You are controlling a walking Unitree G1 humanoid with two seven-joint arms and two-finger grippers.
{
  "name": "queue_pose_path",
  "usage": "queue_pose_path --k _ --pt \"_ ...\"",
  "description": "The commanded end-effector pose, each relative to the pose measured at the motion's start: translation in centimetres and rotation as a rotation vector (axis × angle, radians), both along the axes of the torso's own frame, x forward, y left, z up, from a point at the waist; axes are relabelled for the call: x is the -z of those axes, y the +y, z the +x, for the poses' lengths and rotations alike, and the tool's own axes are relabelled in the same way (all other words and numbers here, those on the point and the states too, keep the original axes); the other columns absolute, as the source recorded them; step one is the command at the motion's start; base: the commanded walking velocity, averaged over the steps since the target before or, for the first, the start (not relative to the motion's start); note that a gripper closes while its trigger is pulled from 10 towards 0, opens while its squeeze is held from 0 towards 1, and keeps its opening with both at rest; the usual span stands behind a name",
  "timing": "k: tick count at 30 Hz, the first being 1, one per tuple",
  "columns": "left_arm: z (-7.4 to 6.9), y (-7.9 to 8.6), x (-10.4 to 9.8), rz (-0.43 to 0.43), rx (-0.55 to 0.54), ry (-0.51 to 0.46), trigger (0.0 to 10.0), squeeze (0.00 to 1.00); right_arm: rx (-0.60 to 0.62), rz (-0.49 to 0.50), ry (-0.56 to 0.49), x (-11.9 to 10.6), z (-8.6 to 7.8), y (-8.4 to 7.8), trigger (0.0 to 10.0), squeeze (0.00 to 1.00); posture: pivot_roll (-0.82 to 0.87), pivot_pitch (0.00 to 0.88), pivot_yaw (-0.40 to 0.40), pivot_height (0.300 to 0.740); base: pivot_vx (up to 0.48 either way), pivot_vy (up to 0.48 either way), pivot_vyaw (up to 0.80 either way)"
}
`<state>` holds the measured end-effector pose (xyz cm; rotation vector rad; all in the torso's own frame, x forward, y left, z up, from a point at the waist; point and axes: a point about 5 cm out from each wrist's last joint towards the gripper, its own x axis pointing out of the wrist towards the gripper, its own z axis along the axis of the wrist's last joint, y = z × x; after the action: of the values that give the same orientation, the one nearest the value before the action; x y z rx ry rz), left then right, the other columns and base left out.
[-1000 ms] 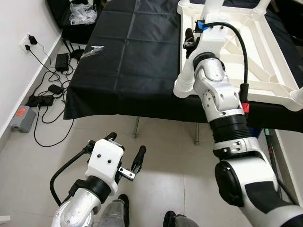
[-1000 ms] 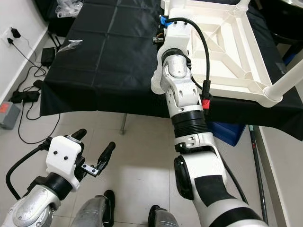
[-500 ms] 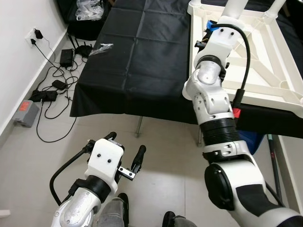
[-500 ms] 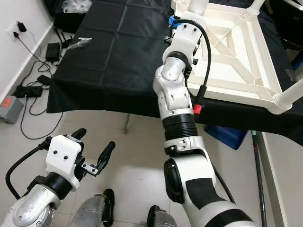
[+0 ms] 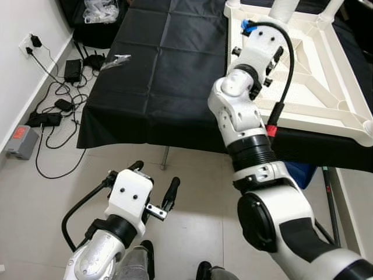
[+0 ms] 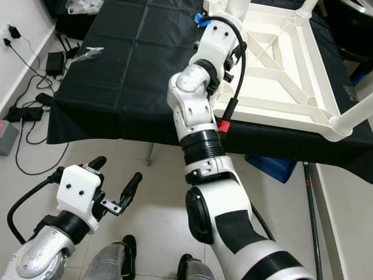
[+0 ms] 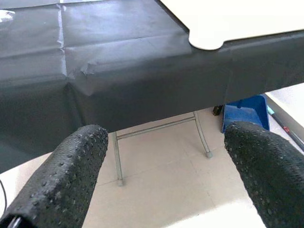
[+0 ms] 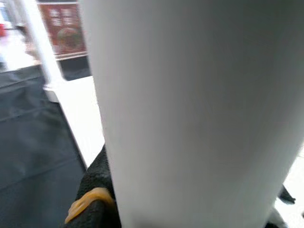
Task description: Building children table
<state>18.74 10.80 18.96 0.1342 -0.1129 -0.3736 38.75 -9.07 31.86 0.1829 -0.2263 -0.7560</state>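
The white tabletop lay upside down on the black cloth of the work table. We judged the build partly done: legs stood in at least three corners, one at the near left corner of the far edge, one at the far right and one at the near right. The near left corner by our elbow looked bare in the left wrist view, so a leg probably remained to fit there.

Our right gripper was up at a loose leg over the near left part of the tabletop, and its wrist view showed that white tube pressed between the black pads, so we took it as clamped on the leg. Our left gripper hung low over the floor tiles, fingers spread wide and empty.

Compared with half a second before, our right forearm had swung further left and the head camera had shifted; the left arm had not moved.
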Motion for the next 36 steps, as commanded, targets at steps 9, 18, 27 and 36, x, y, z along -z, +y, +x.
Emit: queue_pose_path --k 9,18,27,36 --pt "-0.2 -0.4 0.6 0.003 0.007 0.024 10.0 0.0 0.114 0.231 0.303 7.0 0.3 -0.9 10.0 0.0 0.2 0.34 -0.065 0.74 0.0 0.0 0.0" --pt "-0.2 -0.3 0.6 0.005 0.002 0.018 10.0 0.0 0.076 0.233 0.285 7.0 0.5 -0.1 10.0 0.0 0.2 0.324 -0.069 0.74 0.0 0.0 0.0" --pt "-0.2 -0.4 0.6 0.006 0.004 0.019 10.0 0.0 0.049 0.239 0.262 7.0 0.5 0.1 10.0 1.0 0.2 0.325 -0.07 0.74 0.0 0.0 0.0" --pt "-0.3 -0.5 0.7 0.009 0.007 0.023 10.0 0.0 0.041 0.21 0.21 6.2 0.6 0.4 10.0 0.0 0.2 0.328 -0.066 0.74 0.0 0.0 0.0"
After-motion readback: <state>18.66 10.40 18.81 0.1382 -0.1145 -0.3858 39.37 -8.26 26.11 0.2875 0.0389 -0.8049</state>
